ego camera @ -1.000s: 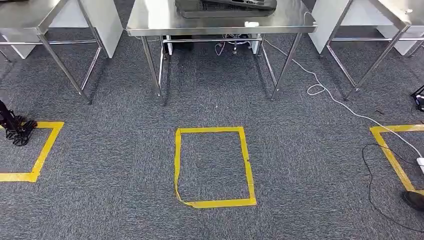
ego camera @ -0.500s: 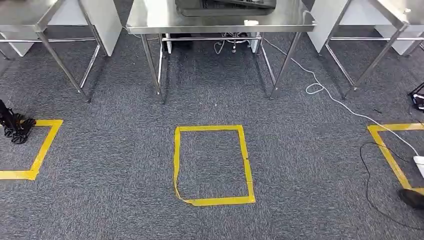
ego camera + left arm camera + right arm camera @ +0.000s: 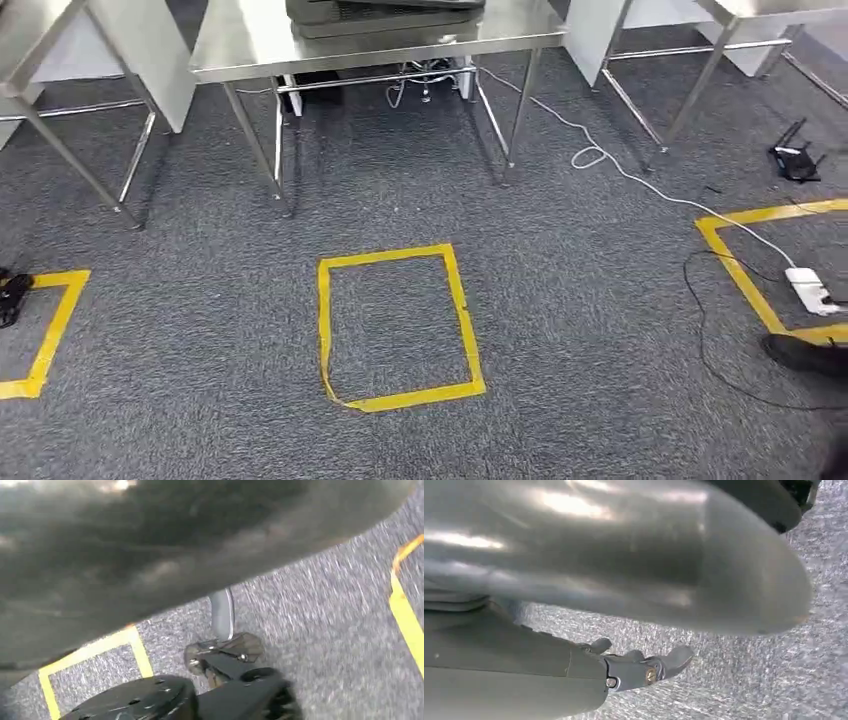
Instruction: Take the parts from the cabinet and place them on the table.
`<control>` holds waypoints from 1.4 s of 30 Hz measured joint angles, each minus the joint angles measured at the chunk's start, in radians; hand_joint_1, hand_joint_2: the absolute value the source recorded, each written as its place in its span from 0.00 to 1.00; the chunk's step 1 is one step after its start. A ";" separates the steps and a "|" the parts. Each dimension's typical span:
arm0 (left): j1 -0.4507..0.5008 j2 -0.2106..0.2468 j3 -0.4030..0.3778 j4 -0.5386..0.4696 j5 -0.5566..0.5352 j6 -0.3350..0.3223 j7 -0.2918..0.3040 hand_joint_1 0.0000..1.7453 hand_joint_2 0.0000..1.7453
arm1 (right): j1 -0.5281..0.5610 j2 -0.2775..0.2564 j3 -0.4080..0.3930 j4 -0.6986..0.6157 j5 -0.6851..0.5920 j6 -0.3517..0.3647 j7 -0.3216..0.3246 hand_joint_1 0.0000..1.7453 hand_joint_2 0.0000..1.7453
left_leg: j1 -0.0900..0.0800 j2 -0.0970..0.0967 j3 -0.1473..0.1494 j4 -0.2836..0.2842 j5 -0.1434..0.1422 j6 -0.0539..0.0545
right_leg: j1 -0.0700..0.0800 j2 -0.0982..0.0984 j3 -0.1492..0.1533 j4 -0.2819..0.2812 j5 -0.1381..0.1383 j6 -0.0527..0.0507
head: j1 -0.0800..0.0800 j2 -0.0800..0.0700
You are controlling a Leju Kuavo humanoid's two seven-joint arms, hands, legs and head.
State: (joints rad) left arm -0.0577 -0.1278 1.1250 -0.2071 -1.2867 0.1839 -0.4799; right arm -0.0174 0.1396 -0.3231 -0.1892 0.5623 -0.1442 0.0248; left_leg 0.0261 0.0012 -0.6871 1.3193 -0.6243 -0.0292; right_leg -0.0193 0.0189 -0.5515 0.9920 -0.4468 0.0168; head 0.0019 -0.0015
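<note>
Judged as a transit step: no reaching or placing under way, both arms apparently hanging at the sides, wrist views looking down at the grey carpet (image 3: 600,400).

Right robot hand (image 3: 639,666): loosely spread, fingers (image 3: 676,657) apart, nothing between them. Left robot hand (image 3: 222,614): too blurred and too far hidden behind a dark mass to tell whether wide, narrow or holding anything; only one grey, finger-like piece made out above the carpet.

Ahead of both hands and well apart from them: a steel table (image 3: 250,45), with a dark flat tray-like unit (image 3: 380,12) lying on its top at the far edge. On the floor between the hands and that table: a yellow tape rectangle (image 3: 400,328), probably a standing mark. Farther off on the right hand's side: a white cable (image 3: 620,172) trailing from under the table toward a white plug block (image 3: 810,290), a second tape outline (image 3: 745,265), and a dark shoe (image 3: 805,355) of a person standing near. Farther off on the left hand's side: a third tape outline (image 3: 50,330).

Whereabouts of the parts and the cabinet: cannot tell from here.

With the right hand free of load, most likely headed to fetch rather than to deliver. Next move calls for finding and facing the cabinet, squaring up at a floor mark, then raising an arm toward a part, and stepping clear of the cable.
</note>
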 joint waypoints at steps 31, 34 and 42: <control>0.000 -0.005 0.001 0.000 -0.002 0.004 0.000 0.00 0.00 | 0.002 -0.001 0.000 0.000 0.018 0.004 0.008 0.00 0.00 | -0.006 -0.002 0.010 0.010 -0.009 -0.003 | 0.000 0.014 0.005 0.003 -0.004 -0.006 | 0.000 0.000; 0.000 -0.003 0.001 0.000 -0.003 0.004 -0.001 0.00 0.00 | 0.005 -0.002 0.000 0.000 0.017 0.004 0.008 0.00 0.00 | 0.001 -0.012 0.087 -0.154 0.104 -0.003 | -0.003 0.057 0.011 0.007 -0.005 -0.005 | 0.000 0.000; -0.002 -0.001 0.001 0.000 -0.003 0.004 -0.002 0.00 0.00 | 0.008 0.000 0.000 0.001 0.017 0.005 0.008 0.00 0.00 | 0.005 -0.040 0.133 -0.296 0.143 0.037 | 0.003 0.040 -0.058 0.064 -0.024 0.033 | 0.004 0.000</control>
State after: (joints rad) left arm -0.0599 -0.1289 1.1257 -0.2068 -1.2902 0.1881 -0.4822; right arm -0.0095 0.1392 -0.3235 -0.1884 0.5791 -0.1396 0.0324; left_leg 0.0312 -0.0385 -0.5544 1.0238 -0.4815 0.0079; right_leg -0.0167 0.0590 -0.6099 1.0565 -0.4709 0.0499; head 0.0057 -0.0015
